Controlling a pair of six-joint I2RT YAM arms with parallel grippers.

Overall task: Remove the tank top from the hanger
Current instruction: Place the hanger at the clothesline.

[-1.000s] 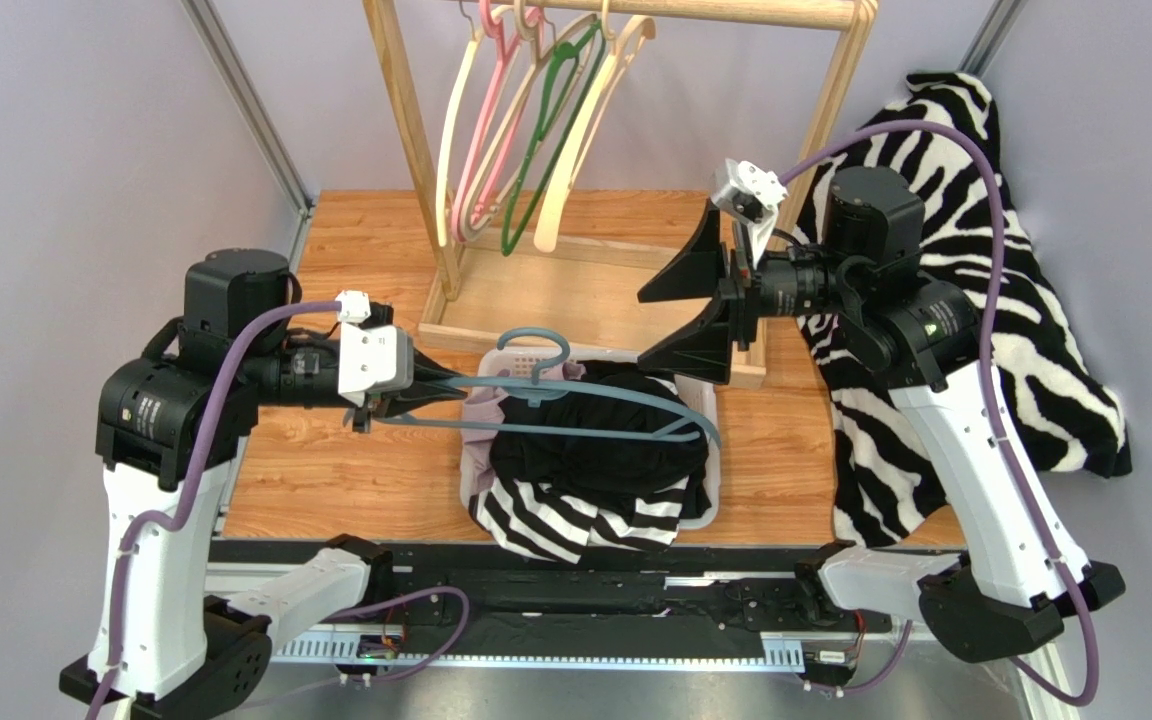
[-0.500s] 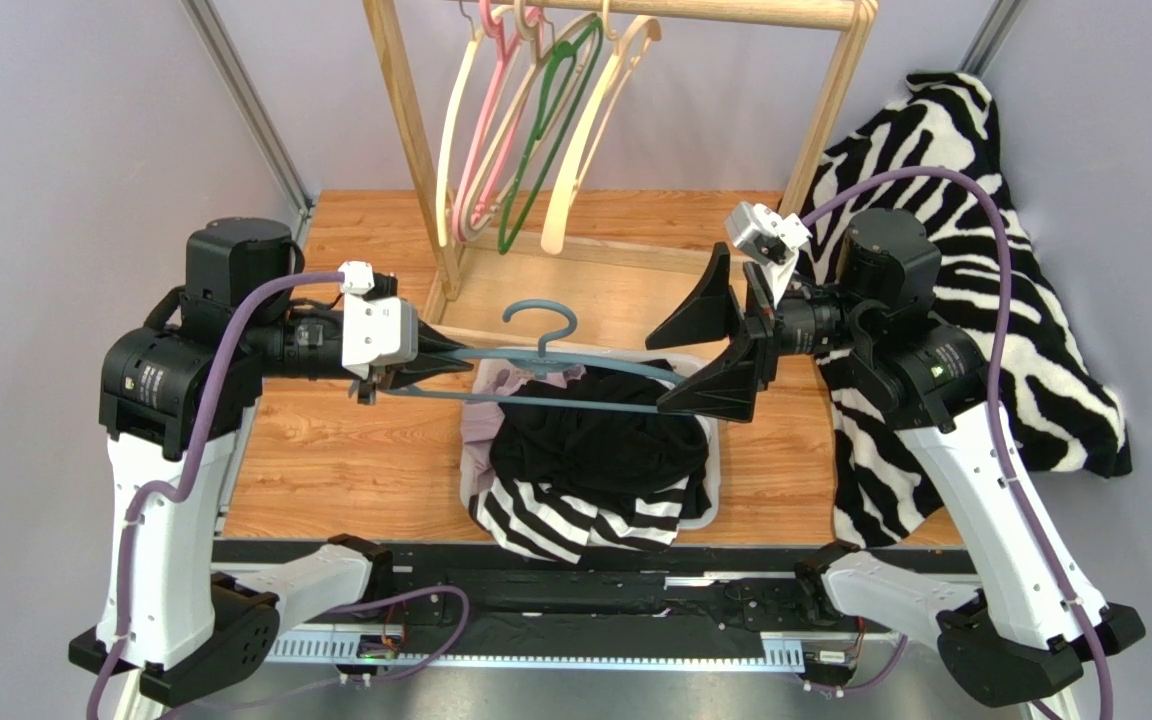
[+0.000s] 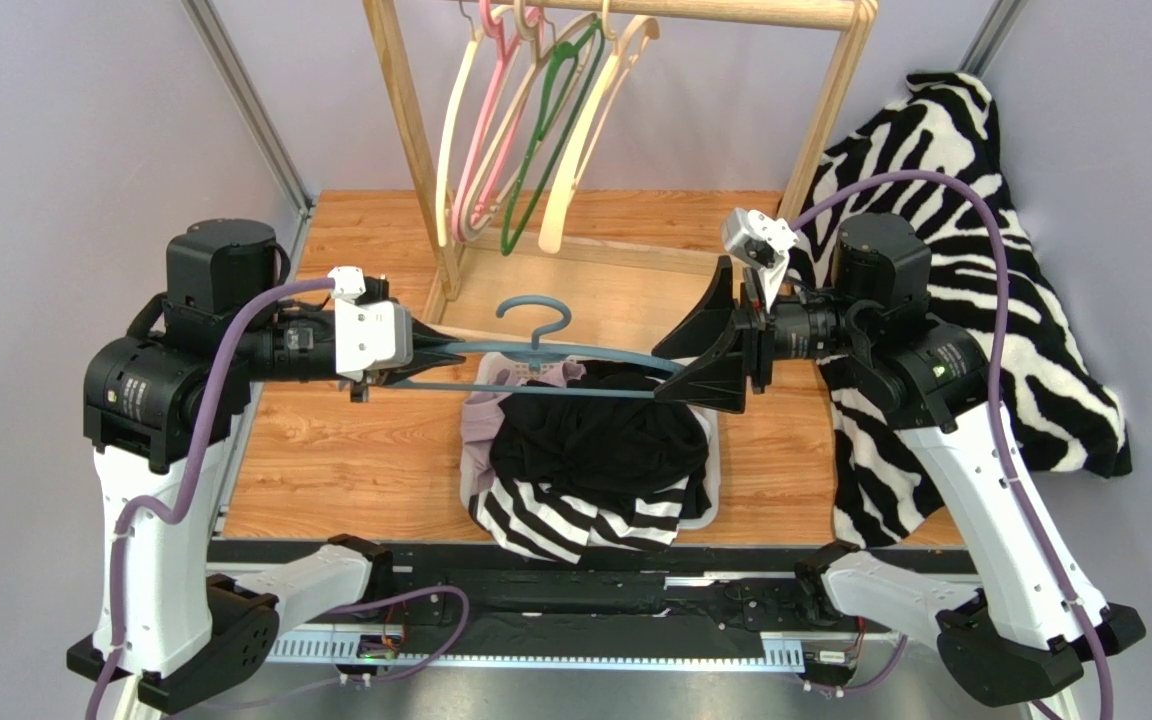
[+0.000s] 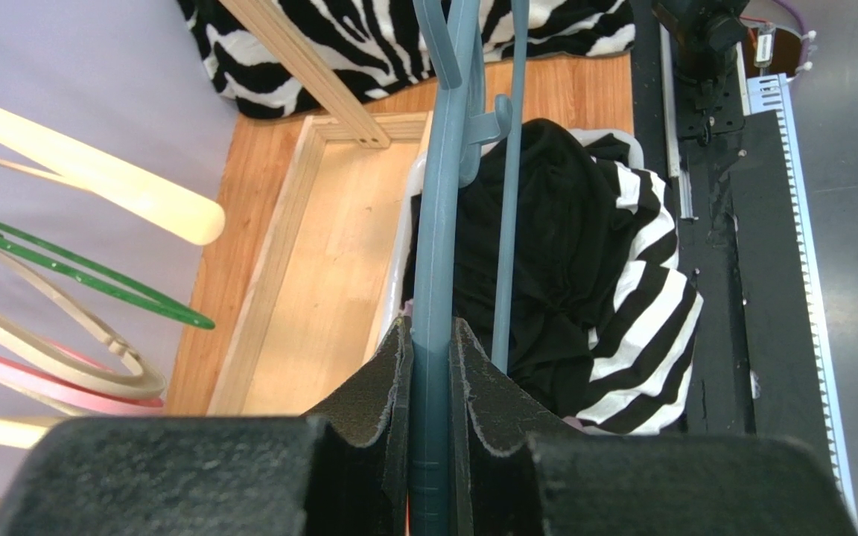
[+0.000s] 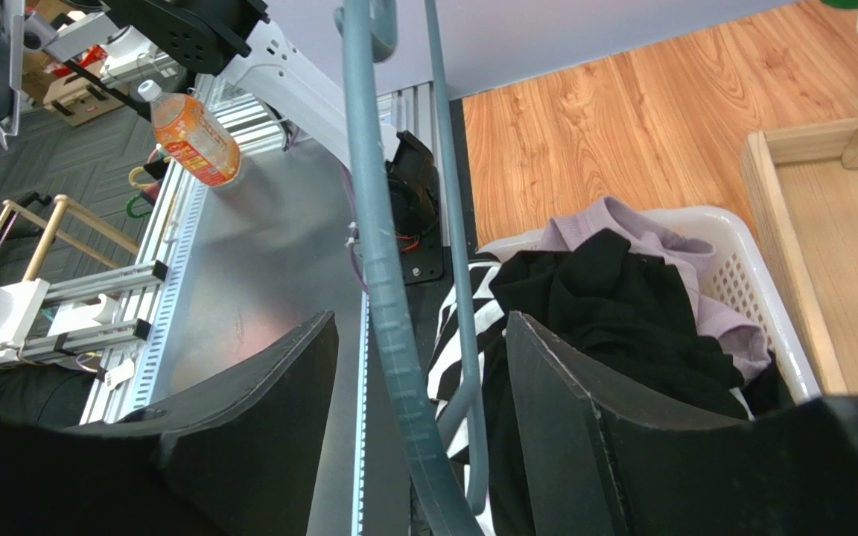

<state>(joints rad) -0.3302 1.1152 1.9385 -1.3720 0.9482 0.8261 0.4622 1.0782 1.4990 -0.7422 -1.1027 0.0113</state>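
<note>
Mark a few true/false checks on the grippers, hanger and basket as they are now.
1. The left gripper is shut on the blue hanger. True.
2. The right gripper is clamped on the hanger. False: its fingers stand open on either side of the hanger's arm, apart from it.
3. A black garment hangs on the blue hanger. False: the hanger is bare, and the black garment lies in the white basket.
4. The basket also holds a zebra-striped garment. True.
5. The wooden rack carries no hangers. False: several hang there, among them a green hanger.
</note>
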